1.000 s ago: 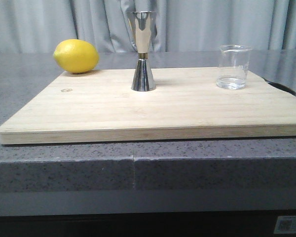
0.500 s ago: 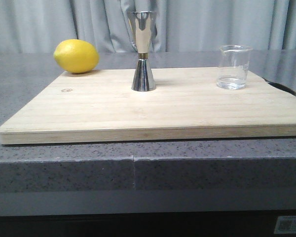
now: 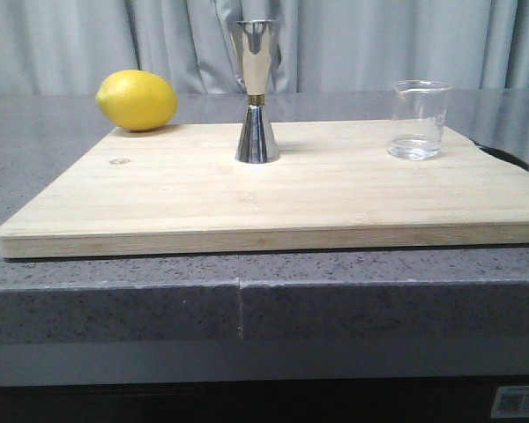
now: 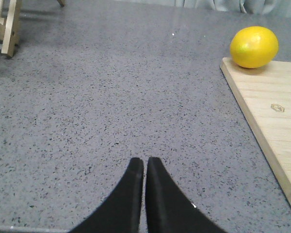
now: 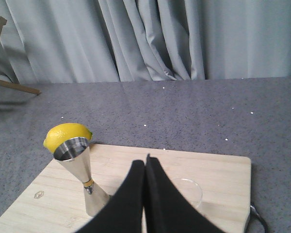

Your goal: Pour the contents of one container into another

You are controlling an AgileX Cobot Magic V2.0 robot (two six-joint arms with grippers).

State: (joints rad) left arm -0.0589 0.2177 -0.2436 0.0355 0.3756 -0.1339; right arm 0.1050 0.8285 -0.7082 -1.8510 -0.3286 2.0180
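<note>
The clear glass beaker stands upright at the back right of the wooden board, a little liquid in its bottom. The steel jigger stands upright at the board's back middle. Neither gripper shows in the front view. In the right wrist view my right gripper is shut and empty, above the board, its fingers covering most of the beaker, with the jigger off to one side. My left gripper is shut and empty over bare grey counter, off the board's left edge.
A yellow lemon lies at the board's back left corner, also in the left wrist view as the lemon. A dark handle sticks out past the board's right edge. Grey curtains hang behind. A wooden frame stands far left on the counter.
</note>
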